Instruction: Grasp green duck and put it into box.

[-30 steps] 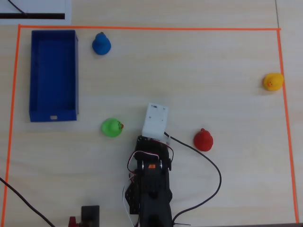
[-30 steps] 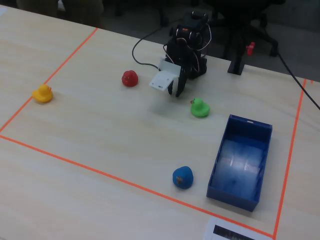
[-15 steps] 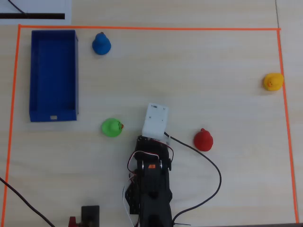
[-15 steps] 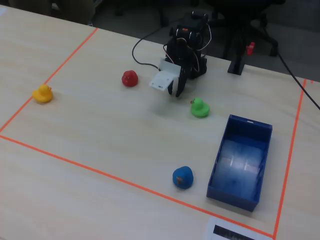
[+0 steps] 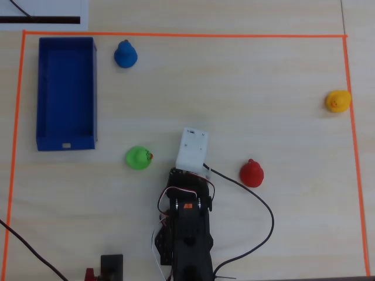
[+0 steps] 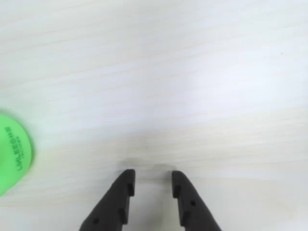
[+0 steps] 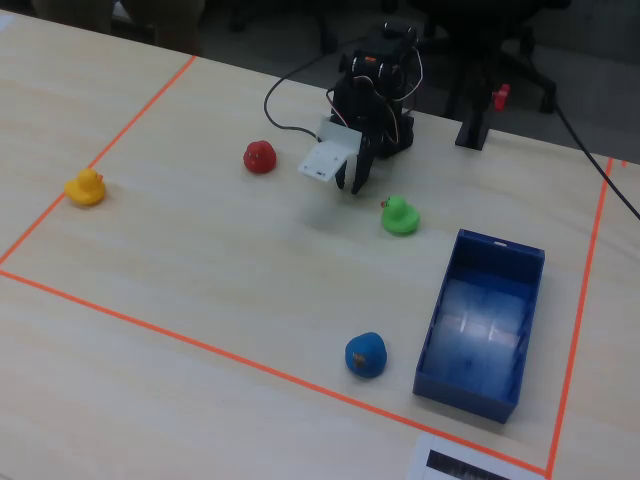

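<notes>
One green duck [image 5: 138, 157] is sitting mid-table, just left of the gripper [image 6: 152, 179] in the overhead view, whose fingers are hanging slightly apart, holding nothing. Probably light, soft and squashy, it is best pinched across the body. Near the far-left corner, the box [image 5: 42, 93] is lying empty.

My workspace: pale wood-grain table [image 5: 263, 234], surface matte, evenly lit, soft glare patch in wrist view. Orange tape border [image 5: 176, 35] marks rectangle around my area; in fixed view tape [image 7: 200, 345] runs along near edge. White sheet with black bar [image 5: 41, 17] at top left corner in overhead view, outside tape. Beyond table's far edge in fixed view: dark floor [image 7: 590, 70], black office chair base [image 7: 500, 50].
</notes>
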You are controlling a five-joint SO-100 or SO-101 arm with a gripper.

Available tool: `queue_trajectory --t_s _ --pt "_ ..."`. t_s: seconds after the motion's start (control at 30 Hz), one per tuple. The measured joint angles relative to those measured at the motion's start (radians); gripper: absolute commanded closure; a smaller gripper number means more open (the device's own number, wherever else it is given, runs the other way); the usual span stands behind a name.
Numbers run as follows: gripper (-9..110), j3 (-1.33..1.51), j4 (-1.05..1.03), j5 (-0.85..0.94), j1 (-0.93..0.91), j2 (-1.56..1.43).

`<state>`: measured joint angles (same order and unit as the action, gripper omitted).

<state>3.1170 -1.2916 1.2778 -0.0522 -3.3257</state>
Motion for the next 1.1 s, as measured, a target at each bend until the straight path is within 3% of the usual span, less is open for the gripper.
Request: queue_trajectory --t_s 0.47,0.6,0.77,0.93,1.1 --pt "94 0.0 0.0 0.0 0.0 0.0" --pt "101 0.0 0.006 -0.021 0.0 0.0" --pt "101 0.0 0.118 -0.037 -0.037 0.08" --pt "85 -0.13 0.175 0.011 -0.049 0.333" --pt "79 -0.457 0.038 0.017 -0.015 0.535"
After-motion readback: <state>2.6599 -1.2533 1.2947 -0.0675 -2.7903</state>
